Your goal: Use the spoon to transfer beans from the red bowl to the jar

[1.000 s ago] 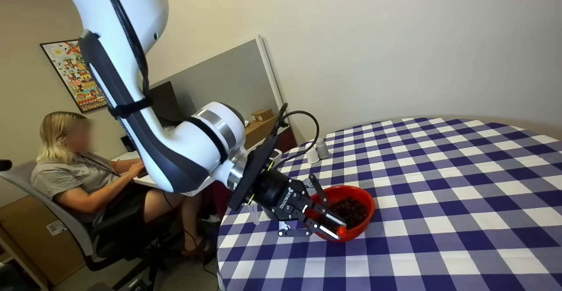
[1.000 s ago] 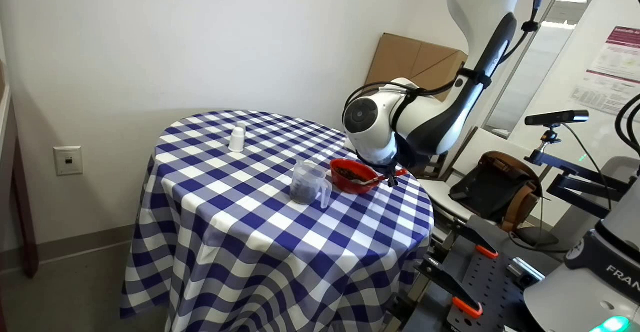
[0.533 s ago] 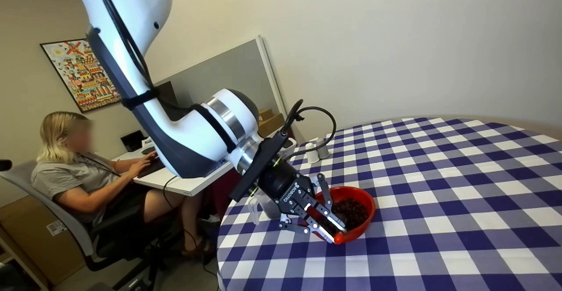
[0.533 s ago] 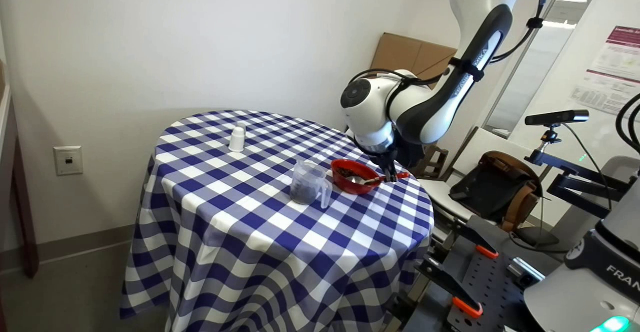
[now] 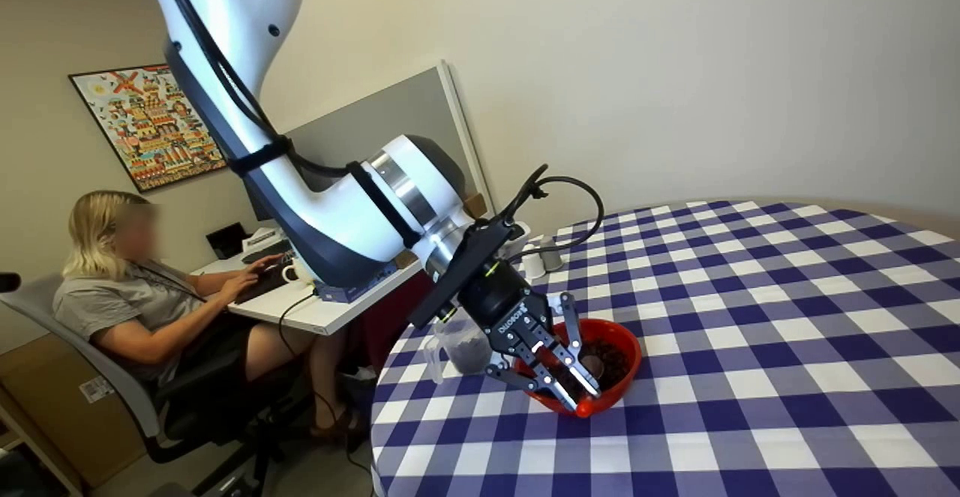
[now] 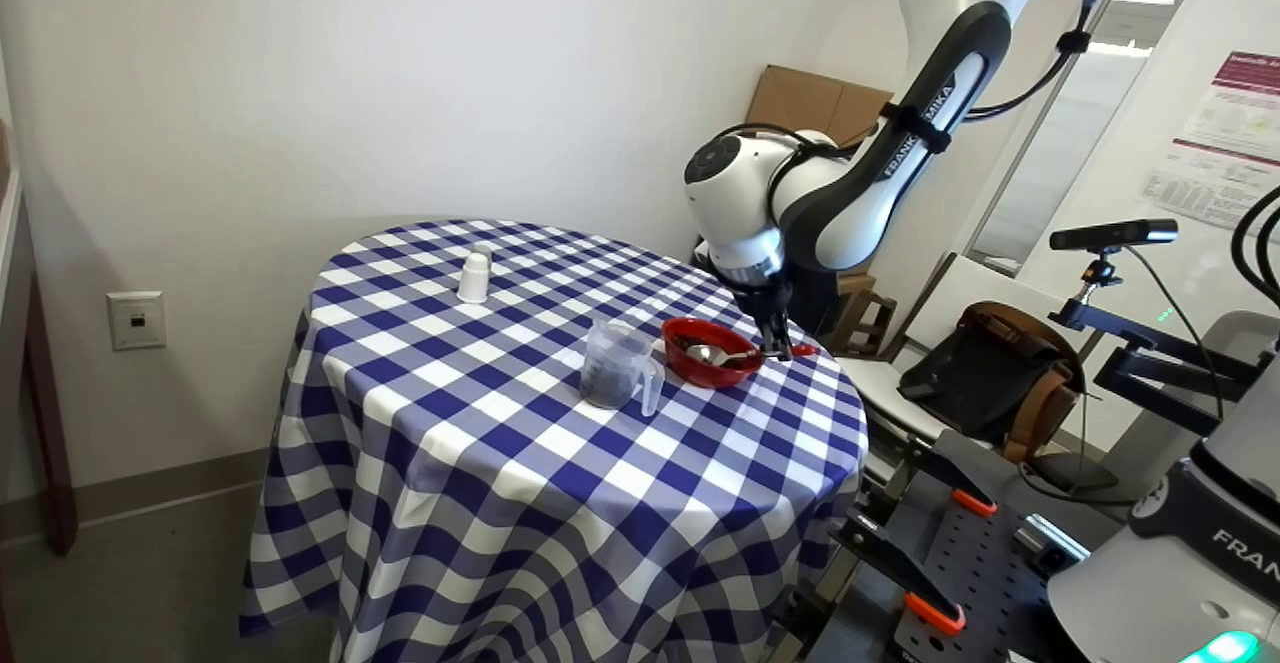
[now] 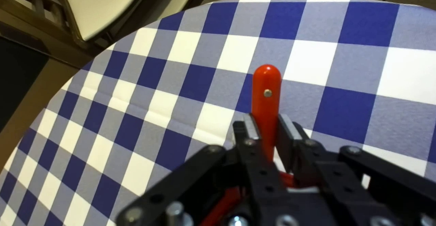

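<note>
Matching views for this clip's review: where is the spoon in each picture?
In an exterior view: spoon right of centre, just below mid-height, reaching into the bowl.
In an exterior view: spoon lower down, right of centre, partly hidden by the gripper.
Wrist view: its red handle just right of centre, clamped in the gripper; rest not seen.
Shared landmark: the checked cloth, in all three.

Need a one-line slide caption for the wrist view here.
Gripper closed on the red spoon handle, over a checked tablecloth, with a chair beyond.
</note>
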Controlling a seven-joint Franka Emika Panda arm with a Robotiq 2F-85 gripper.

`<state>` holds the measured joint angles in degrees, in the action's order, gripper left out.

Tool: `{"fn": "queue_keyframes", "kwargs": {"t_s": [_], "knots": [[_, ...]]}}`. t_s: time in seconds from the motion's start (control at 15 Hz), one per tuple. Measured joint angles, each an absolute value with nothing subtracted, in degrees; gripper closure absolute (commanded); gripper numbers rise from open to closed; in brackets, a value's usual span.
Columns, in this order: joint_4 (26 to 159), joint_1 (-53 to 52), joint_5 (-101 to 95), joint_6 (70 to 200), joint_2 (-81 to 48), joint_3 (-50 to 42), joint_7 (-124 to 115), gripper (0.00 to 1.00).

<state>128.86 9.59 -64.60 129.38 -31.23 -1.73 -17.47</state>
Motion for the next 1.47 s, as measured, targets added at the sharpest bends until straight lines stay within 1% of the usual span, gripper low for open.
{"fn": "queue_keyframes", "kwargs": {"t_s": [0.6,1.07,1.47], "knots": [[125.5,8.2,-63.0,128.8,-28.4,-3.3,-11.0,0.94],[125.4,5.2,-71.3,120.8,-25.6,-4.0,-6.0,0.94],[126.4,4.6,-80.1,119.3,-25.1,-3.9,-5.2,0.94]]}}
